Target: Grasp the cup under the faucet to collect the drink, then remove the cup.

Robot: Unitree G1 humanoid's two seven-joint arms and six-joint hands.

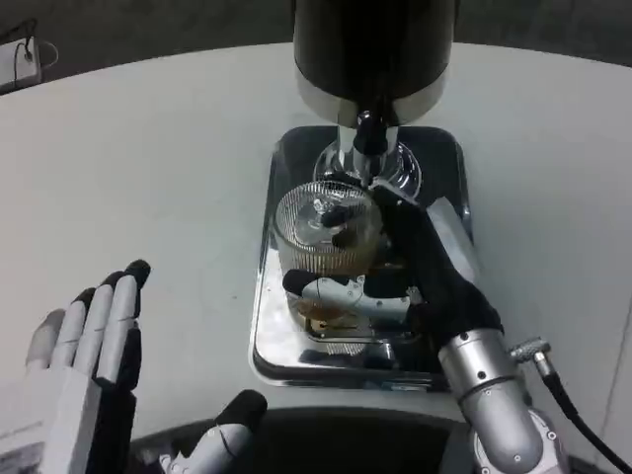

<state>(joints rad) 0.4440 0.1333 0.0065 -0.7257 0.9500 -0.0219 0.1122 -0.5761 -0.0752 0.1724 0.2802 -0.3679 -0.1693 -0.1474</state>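
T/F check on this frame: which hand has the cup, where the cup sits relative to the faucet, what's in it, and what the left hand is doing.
1. The right hand grips the cup. True.
2. The cup sits on the bare table, clear of the tray. False: it is over the metal tray, just below the faucet.
3. The left hand holds a second cup. False: it is open and holds nothing.
4. The cup contains brown liquid. True.

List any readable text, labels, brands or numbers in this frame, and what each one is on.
None can be read. The dispenser, the ribbed cup held by the right hand, the metal tray and the open left hand show no legible markings.
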